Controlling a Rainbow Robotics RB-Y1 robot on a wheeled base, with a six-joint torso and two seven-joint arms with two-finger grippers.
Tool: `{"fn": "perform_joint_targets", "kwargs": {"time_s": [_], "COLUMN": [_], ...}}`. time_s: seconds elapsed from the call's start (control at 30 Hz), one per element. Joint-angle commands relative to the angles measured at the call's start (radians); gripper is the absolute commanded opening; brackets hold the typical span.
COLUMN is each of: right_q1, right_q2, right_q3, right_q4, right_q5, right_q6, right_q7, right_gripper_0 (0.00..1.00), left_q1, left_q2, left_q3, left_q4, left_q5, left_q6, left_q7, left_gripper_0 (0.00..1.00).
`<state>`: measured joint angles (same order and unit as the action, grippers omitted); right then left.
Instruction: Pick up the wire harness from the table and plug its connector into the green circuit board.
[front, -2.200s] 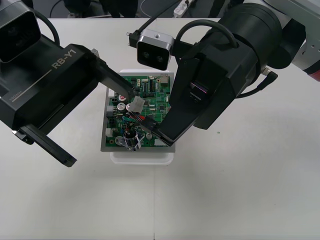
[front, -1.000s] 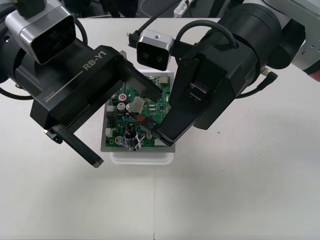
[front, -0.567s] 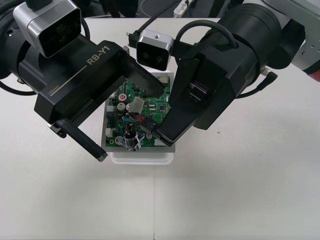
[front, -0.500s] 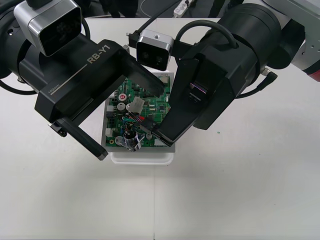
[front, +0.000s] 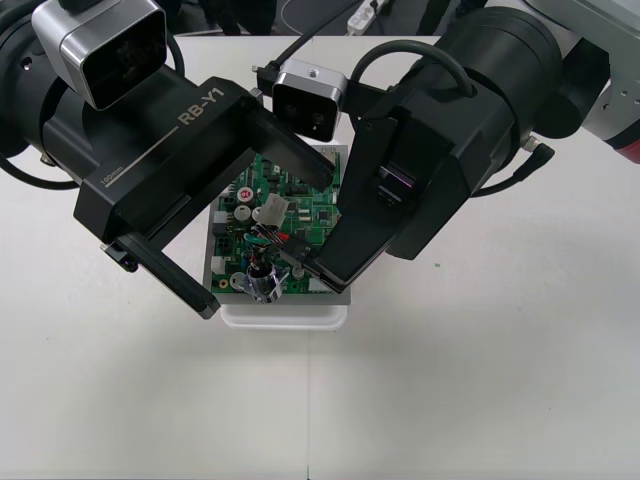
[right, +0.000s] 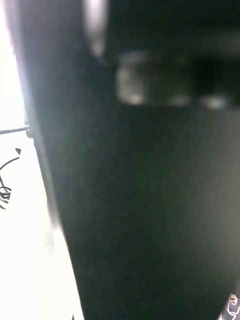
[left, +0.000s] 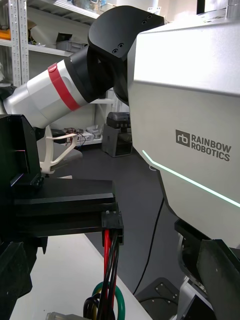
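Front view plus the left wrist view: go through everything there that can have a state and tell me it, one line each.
Left end effector: open, fingers spread wide over the green circuit board.
Right end effector: shut on the wire harness, at its plug.
Wire harness: plug held raised, wires hanging below it, metal socket hanging in the air above the board.
Green circuit board: lying flat on its white base.
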<state>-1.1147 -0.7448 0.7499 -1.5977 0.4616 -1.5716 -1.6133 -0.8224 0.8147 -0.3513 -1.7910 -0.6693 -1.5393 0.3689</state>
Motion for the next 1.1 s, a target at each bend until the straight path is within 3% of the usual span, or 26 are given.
{"fn": "perform_joint_targets", "kwargs": {"time_s": [0.03,0.97,1.03,1.1], "right_q1": [-0.051,-0.051,-0.051,-0.053], "right_q2": [0.012,0.015,0.016,0.015], "right_q3": [0.008,0.008,0.008,0.006], "right_q4": [-0.024,-0.019,-0.019,-0.019], "right_q5": [-0.003,-0.004,-0.004,-0.004], "right_q6": [0.001,0.001,0.001,0.001], "right_q7": [-0.016,-0.011,-0.013,-0.011], "right_gripper_0": [0.00,0.00,0.00,0.00], "left_q1": [-0.049,-0.049,-0.049,-0.049], "left_q2": [-0.019,-0.035,-0.035,-0.035], "left_q3": [-0.011,-0.011,-0.011,-0.011], "left_q4": [-0.011,-0.016,-0.016,-0.016], "left_q5": [0.017,0.016,0.016,0.017], "left_q6": [0.001,-0.005,-0.005,-0.007], "left_q7": [0.059,0.065,0.065,0.065], "left_gripper_0": [1.00,1.00,0.86,0.10]}}
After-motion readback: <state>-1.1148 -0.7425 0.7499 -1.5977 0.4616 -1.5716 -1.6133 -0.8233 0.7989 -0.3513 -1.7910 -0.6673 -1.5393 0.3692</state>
